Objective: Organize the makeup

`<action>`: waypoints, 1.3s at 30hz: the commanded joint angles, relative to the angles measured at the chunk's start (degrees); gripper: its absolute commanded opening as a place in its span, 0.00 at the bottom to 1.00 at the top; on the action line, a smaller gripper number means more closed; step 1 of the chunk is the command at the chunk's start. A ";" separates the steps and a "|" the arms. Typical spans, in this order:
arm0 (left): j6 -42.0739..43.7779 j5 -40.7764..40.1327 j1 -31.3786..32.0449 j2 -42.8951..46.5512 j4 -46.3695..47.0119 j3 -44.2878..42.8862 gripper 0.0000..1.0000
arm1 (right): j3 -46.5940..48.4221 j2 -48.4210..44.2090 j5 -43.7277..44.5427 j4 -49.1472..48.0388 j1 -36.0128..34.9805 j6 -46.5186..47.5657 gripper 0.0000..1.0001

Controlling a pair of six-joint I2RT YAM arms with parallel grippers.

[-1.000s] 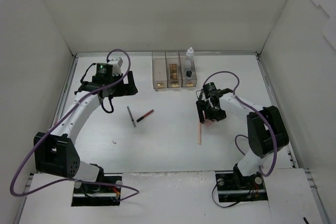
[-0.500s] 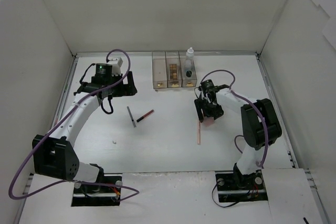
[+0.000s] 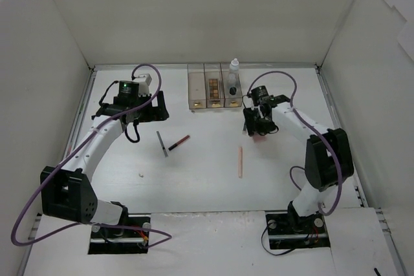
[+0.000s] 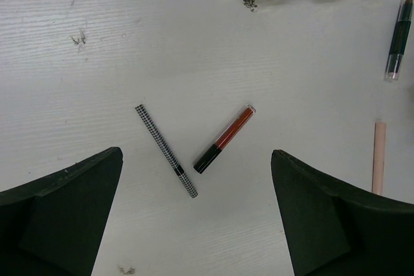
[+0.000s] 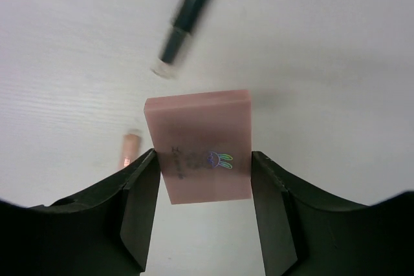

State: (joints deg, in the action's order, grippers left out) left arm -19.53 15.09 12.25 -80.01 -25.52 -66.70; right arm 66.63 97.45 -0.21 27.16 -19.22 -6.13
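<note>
My right gripper (image 5: 204,167) is shut on the pink square pad (image 5: 200,143), its fingers pressing both side edges. From above, the right gripper (image 3: 259,126) hangs in front of the clear box (image 3: 197,86), with the pad (image 3: 260,136) showing below it. A pink stick (image 3: 240,161) lies nearer the front, and a dark vial (image 5: 191,21) lies beyond the pad. A red pencil (image 4: 225,138) and a black checked pencil (image 4: 166,150) lie on the table below my open left gripper (image 4: 196,179), which holds nothing.
The clear three-compartment box stands at the back centre with a brown palette (image 3: 212,86) in its middle slot and a white-blue bottle (image 3: 233,72) in the right one. White walls (image 3: 58,95) enclose the table on three sides.
The right gripper has closed on the pink pad and carried it back toward the box. The pink stick has shifted slightly left. The left arm has barely moved.
</note>
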 commanded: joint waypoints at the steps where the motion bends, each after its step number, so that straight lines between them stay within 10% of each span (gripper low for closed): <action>1: 0.11 -0.85 -0.21 3.45 1.09 0.25 0.94 | 11.46 -7.62 -1.01 -0.26 -1.87 -1.07 0.05; 21: 2.04 -5.69 -3.46 16.54 -4.72 11.14 0.94 | 66.06 32.17 -9.11 -1.67 -4.59 -8.99 0.16; 39: 2.30 -4.28 -3.46 14.80 -3.40 11.68 0.95 | 65.12 34.39 -7.70 -3.87 -4.86 -9.08 0.66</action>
State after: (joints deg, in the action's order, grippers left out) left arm -18.26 10.28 9.23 -64.47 -31.05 -53.54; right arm 132.60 137.10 -8.40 25.89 -23.73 -15.20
